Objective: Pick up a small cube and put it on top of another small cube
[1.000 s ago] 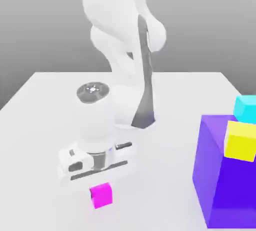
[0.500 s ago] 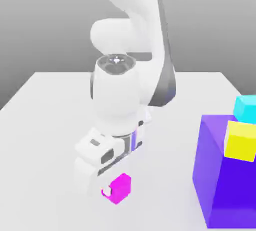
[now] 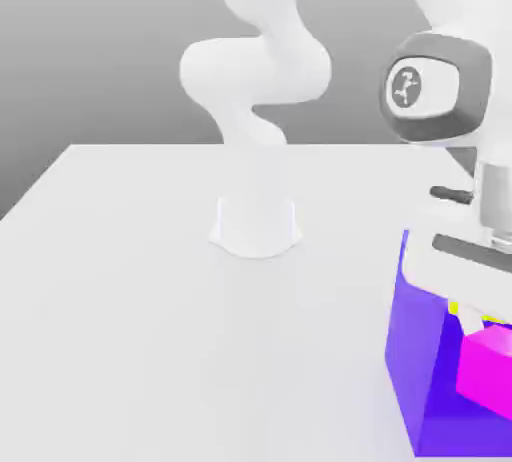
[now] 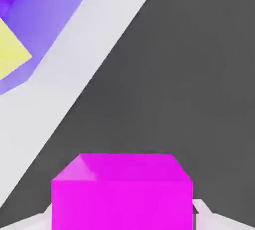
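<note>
Gripping the small magenta cube [image 4: 122, 204], the jaws of the gripper [image 3: 484, 326] are closed on its sides. In the exterior view, the big purple block [image 3: 415, 350] stands behind the held cube, and a strip of the yellow cube [image 3: 454, 307] shows just beside the jaws.

White table under purple block.Purple block [image 3: 418, 355] on white table [image 3: 150, 330]

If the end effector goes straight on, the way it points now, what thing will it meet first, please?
Probably no block: beyond the pink cube held by the end effector, the way looks free, past the edge of the table, towards dark ground. Depth is unclear.
</note>
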You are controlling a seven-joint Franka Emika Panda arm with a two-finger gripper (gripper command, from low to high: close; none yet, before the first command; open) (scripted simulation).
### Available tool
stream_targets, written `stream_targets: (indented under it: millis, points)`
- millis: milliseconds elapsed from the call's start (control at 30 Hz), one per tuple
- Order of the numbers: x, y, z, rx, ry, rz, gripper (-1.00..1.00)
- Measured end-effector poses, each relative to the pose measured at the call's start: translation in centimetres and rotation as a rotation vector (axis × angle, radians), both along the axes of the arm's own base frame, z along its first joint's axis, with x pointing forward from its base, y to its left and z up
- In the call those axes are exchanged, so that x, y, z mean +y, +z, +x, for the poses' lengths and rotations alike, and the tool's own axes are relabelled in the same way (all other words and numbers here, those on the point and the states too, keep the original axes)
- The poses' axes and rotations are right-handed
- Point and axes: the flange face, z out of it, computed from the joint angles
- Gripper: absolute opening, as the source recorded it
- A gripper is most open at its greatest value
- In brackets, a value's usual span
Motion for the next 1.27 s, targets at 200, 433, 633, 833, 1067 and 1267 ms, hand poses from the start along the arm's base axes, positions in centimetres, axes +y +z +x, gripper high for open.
stream_targets:
  millis: [200,433,633,833,1067,1267]
  points:
    - [6.1,2.4,-5.8,0.04,-0.213,0.04,-1.0]
    - [11.2,5.1,-13.8,0.094,-0.506,0.107,-1.0]
    - [13.8,7.8,-20.8,0.156,-0.766,0.172,-1.0]
    - [8.9,9.1,-20.7,0.185,-1.164,0.223,-1.0]
    - [3.3,5.4,-19.2,0.208,-1.489,0.261,-1.0]
    - [3.2,4.1,-19.2,0.209,-1.492,0.261,1.0]
